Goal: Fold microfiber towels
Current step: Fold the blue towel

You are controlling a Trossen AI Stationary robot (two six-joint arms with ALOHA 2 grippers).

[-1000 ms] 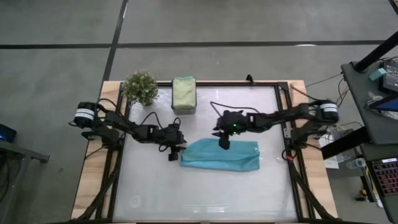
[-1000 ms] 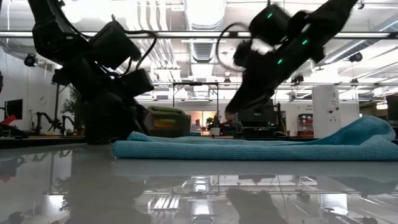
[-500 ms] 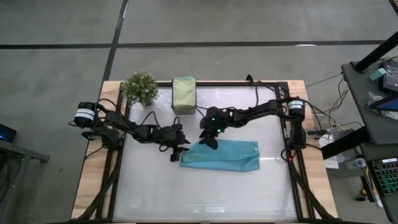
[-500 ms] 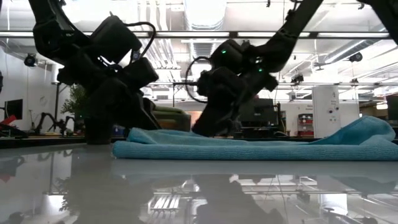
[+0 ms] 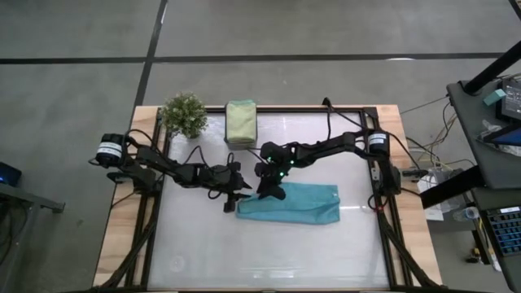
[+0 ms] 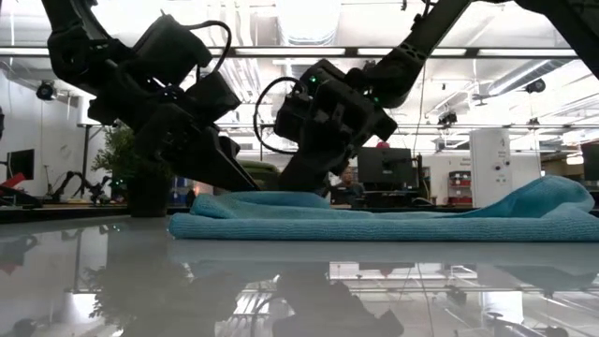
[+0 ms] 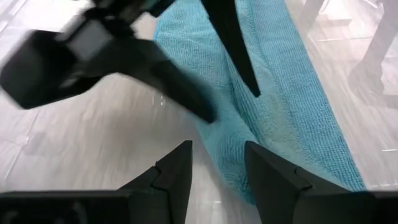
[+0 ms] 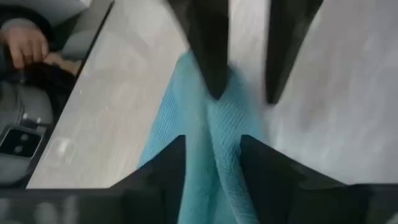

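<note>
Glossy white tabletop (image 5: 269, 244), nubby blue microfiber towel (image 5: 297, 205) (folded oblong), both end effectors (image 5: 236, 198) (image 5: 269, 192) parted at its end

Both arms reach inward — left pincer (image 5: 236, 198) and right pincer (image 5: 269, 192) parted.

Robotics lab: monitors (image 6: 386, 169), exposed ceiling ducts (image 6: 234, 28)

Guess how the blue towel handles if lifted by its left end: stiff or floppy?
Probably floppy: the blue towel lies folded in soft rounded layers and bunches at its end. Likely light for its size, being thin cloth. It may slide on the glossy table, which mirrors the scene in the low view.
</note>
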